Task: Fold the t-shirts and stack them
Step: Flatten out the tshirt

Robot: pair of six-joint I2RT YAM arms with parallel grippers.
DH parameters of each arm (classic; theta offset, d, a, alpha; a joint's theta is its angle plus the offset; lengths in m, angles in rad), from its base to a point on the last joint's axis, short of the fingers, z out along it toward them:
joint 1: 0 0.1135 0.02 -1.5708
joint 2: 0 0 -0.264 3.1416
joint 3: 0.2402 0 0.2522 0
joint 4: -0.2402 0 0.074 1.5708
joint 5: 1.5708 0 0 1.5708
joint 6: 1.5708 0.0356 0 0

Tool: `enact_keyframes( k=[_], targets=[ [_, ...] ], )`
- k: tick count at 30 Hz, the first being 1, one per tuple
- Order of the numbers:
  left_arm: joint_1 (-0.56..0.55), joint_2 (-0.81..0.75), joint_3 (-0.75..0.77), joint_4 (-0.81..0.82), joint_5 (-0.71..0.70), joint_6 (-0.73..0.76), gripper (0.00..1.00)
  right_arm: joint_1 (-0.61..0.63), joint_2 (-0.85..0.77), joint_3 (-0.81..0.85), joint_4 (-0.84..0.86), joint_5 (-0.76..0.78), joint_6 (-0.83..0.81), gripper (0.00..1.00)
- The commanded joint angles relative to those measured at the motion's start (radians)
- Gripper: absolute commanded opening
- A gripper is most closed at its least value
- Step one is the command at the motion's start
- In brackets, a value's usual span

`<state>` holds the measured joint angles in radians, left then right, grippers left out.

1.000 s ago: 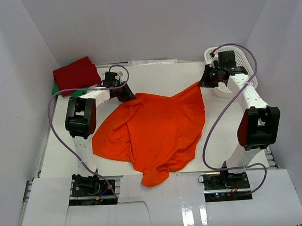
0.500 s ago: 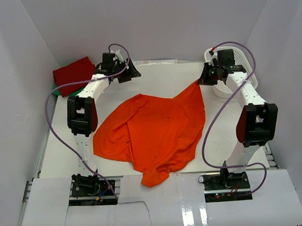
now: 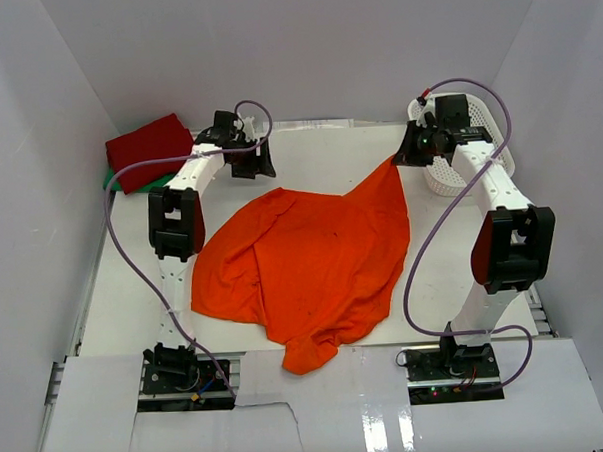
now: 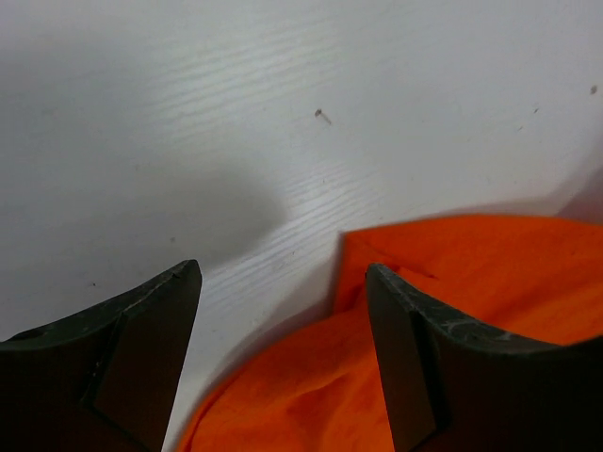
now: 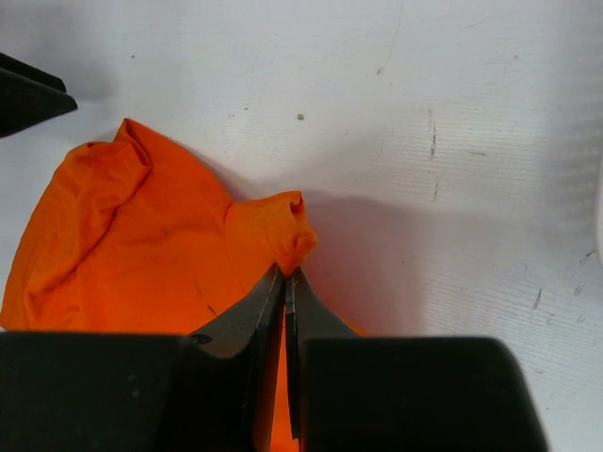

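At mid-table we see the orange t-shirt (image 3: pixel 303 266) lying rumpled, the right gripper (image 3: pixel 403 158) pinching its far right corner and the left gripper (image 3: pixel 259 163) spread empty over its far left edge, so we judge flattening underway, next a left-corner grab.

No text, label, brand or number can be read anywhere.

free: bare tabletop (image 3: pixel 328 150) at 12 o'clock, narrow strip at 8 o'clock | blocked: orange t-shirt (image 3: pixel 313 266) covers centre, red t-shirt (image 3: pixel 150 151) at 10 o'clock, basket (image 3: pixel 448 185) at 2 o'clock
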<state>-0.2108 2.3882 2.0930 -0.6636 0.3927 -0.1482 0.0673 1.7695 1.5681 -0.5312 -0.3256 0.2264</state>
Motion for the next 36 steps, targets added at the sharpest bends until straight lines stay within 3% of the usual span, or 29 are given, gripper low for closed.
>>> enact_keyframes(
  k=[1,9,12,17,20,23,25,28,30,36],
  targets=[
    [0.014,-0.041,-0.017,-0.073,0.061,0.133,0.81,0.0,-0.004,0.073,-0.001,-0.023,-0.021,0.08],
    [0.083,-0.014,-0.056,-0.142,0.404,0.093,0.81,-0.001,-0.016,0.081,-0.021,-0.023,-0.033,0.08],
    [0.088,0.003,-0.07,-0.148,0.446,0.09,0.78,0.0,-0.019,0.076,-0.023,-0.03,-0.033,0.08],
    [0.088,0.037,-0.051,-0.149,0.498,0.075,0.56,0.0,-0.024,0.07,-0.024,-0.026,-0.039,0.08],
    [0.088,0.052,-0.044,-0.159,0.526,0.065,0.49,0.0,-0.025,0.069,-0.027,-0.026,-0.041,0.08],
    [0.088,0.058,-0.037,-0.175,0.48,0.071,0.54,0.0,-0.028,0.069,-0.026,-0.032,-0.042,0.08],
    [0.088,0.058,-0.034,-0.177,0.463,0.072,0.66,0.0,-0.03,0.069,-0.027,-0.033,-0.042,0.08],
    [0.085,0.063,-0.019,-0.176,0.469,0.07,0.67,0.0,-0.035,0.066,-0.029,-0.038,-0.042,0.08],
    [0.079,0.075,-0.004,-0.176,0.462,0.067,0.61,-0.001,-0.038,0.06,-0.029,-0.036,-0.042,0.08],
    [0.077,0.072,0.03,-0.179,0.358,0.043,0.13,0.0,-0.044,0.061,-0.027,-0.044,-0.042,0.08]
  ],
)
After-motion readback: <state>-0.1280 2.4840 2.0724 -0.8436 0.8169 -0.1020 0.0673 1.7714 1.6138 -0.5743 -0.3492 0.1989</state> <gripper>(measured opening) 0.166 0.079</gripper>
